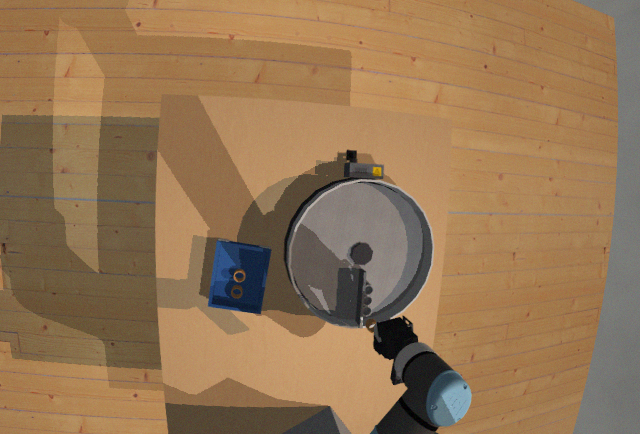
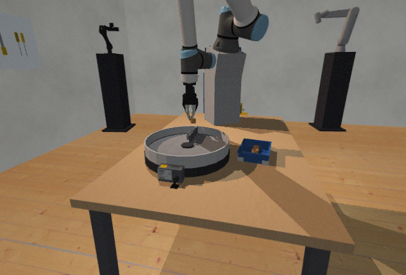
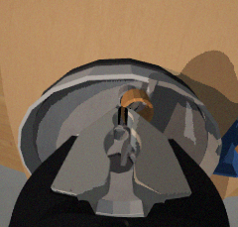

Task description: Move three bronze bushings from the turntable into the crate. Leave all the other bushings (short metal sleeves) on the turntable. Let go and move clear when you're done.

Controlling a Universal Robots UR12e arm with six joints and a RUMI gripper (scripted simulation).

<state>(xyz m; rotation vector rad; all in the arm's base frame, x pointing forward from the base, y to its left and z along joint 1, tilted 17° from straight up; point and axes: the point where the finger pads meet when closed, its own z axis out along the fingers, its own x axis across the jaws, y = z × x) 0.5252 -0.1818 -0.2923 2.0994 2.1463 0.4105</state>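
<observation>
Bronze bushing (image 1: 371, 322) (image 2: 193, 121) (image 3: 135, 96): located at the fingertips of the pincer (image 1: 375, 327) (image 2: 190, 120) (image 3: 122, 107). The pincer is closed and gripping this bushing by its wall. In the exterior view, both are above the level of the turntable rim, with the fingertips directed downward.

The turntable (image 1: 431, 243) (image 2: 186, 160) (image 3: 124, 80) is positioned lower than the pincer. In the top view, the fingertips appear at its lower edge. A dark guide bar (image 1: 360, 289) (image 2: 193, 134) extends across part of the turntable, up from the pincer in the top view. Grey bushings (image 1: 367, 300) stand in a row along the bar, near the pincer. The dark central hub (image 1: 361, 253) (image 2: 187, 145) is farther from the pincer than this row.

The blue crate (image 1: 265, 284) (image 2: 252, 158) (image 3: 225, 164) is well apart from the pincer, to its left in the top view and to its right in the exterior view. Two bronze bushings are inside the crate, one (image 1: 238, 281) (image 2: 255, 151) just beside the other (image 1: 236, 297) (image 2: 256, 146). A grey box with a yellow label (image 1: 356, 169) (image 2: 170, 173) is located across the turntable from the pincer.
</observation>
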